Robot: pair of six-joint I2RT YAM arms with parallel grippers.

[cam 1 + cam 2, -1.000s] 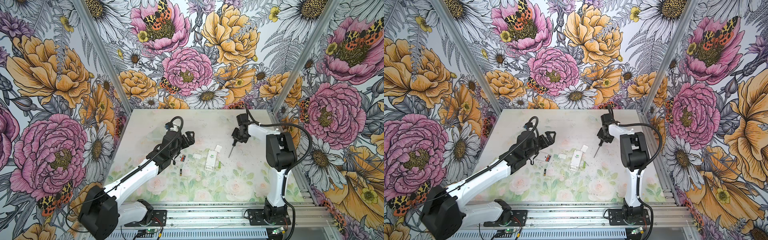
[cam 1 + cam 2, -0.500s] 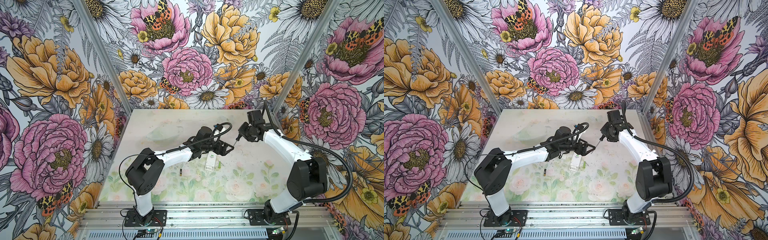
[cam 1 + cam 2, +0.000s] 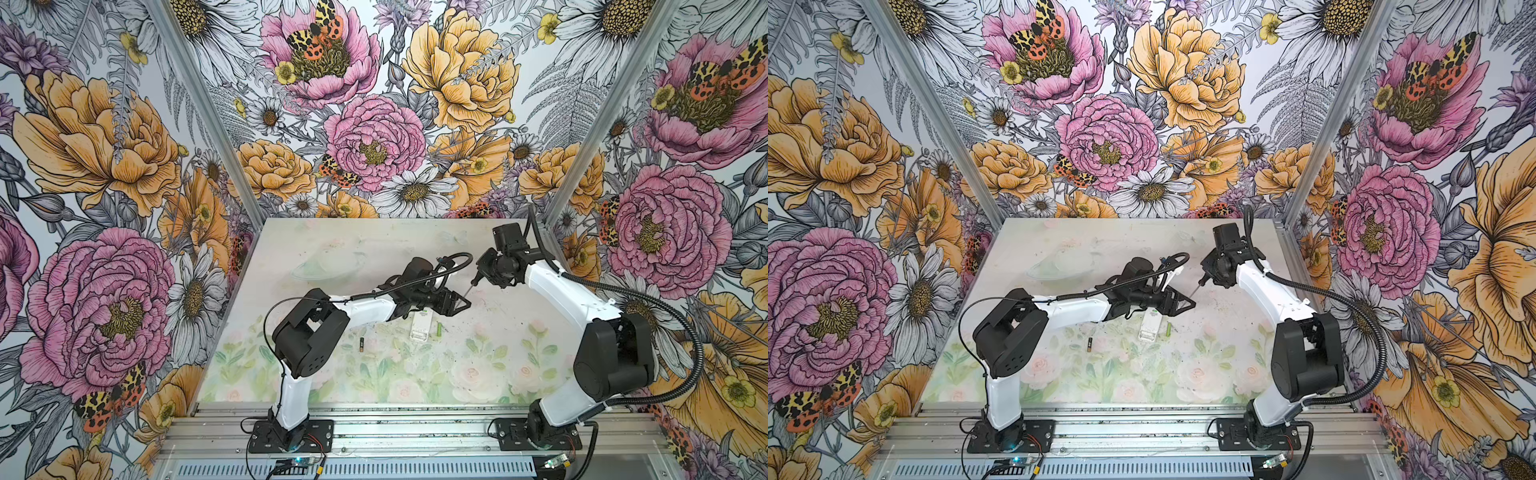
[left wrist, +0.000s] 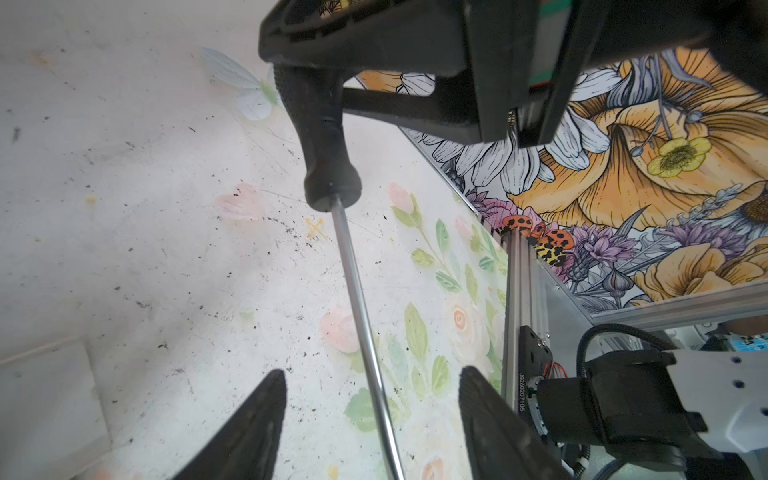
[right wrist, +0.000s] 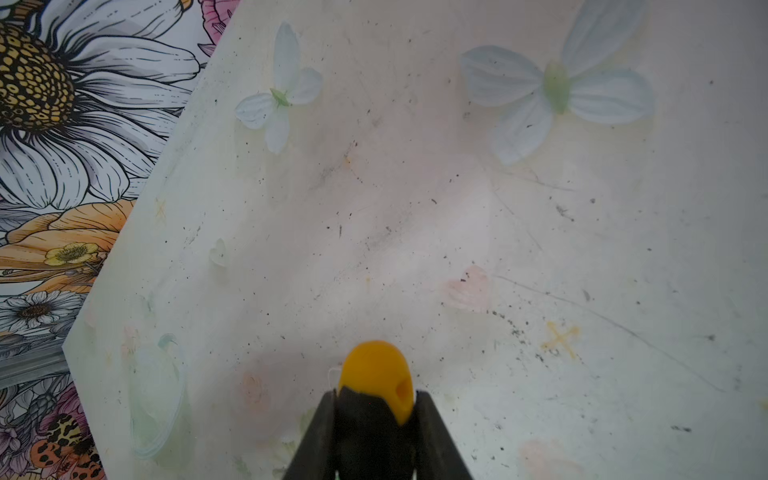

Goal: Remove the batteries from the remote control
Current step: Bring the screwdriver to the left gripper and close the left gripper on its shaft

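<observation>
Steel shaft of the screwdriver (image 4: 358, 291) now runs between the half-open jaws of the left tool (image 4: 372, 372), not touching them; that tool has swung in from the left of the bench (image 3: 299, 237) and narrowed; right tool (image 5: 376, 395) stays clamped on the handle; likely a handover, so unloading is paused. Green battery (image 3: 439, 330) lies just beside the remote (image 3: 422, 330); black battery (image 3: 361, 345) lies apart, left of it; whether the remote's bay holds cells is too small to tell.
</observation>
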